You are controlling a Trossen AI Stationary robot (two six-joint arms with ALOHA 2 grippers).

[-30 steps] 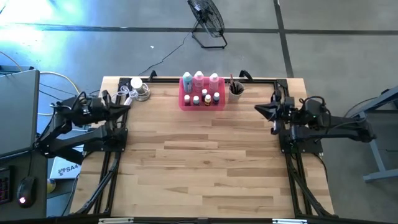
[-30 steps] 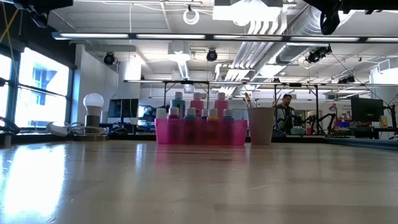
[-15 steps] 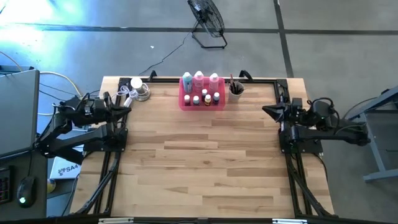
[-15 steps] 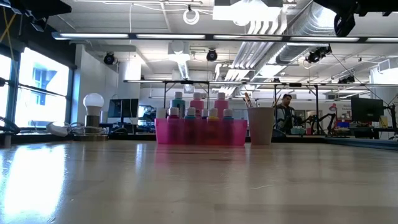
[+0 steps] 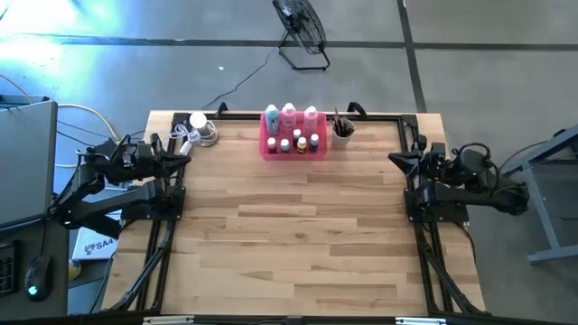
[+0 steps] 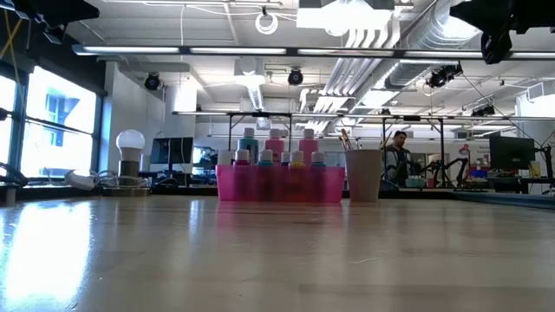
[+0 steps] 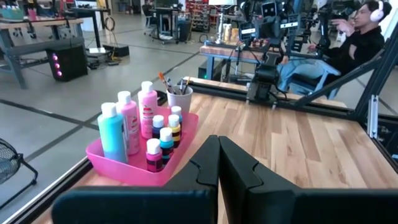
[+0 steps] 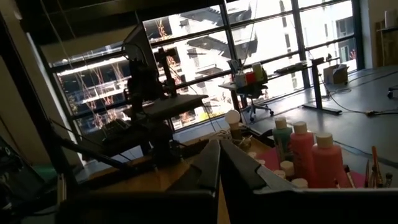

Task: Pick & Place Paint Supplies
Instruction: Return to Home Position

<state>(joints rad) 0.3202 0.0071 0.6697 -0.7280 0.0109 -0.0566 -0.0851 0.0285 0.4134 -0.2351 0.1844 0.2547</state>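
A bright pink tray (image 5: 293,152) stands at the table's far edge, in the middle. In it stand three tall white-capped bottles, one teal (image 7: 112,134) and two pink (image 7: 129,121), with several tiny bottles (image 7: 163,142) in front of them. To the tray's right, thin brushes stick up out of a beige cup (image 5: 342,130). My left gripper (image 5: 185,155) hovers shut at the table's left edge, pointing level at the tray. Above the right edge my right gripper (image 5: 394,160) is shut too and points toward the table's left. Neither holds anything.
A light bulb on a stand (image 5: 200,129) with a white cable sits at the far left corner. Black frame rails (image 5: 424,244) run along the table's sides. The wooden tabletop (image 5: 289,235) stretches between both arms. A person (image 7: 360,37) sits beyond the table's right side.
My right gripper has drawn back toward the table's right edge, staying shut and holding nothing. The tray, the bottles and the cup have kept their places.
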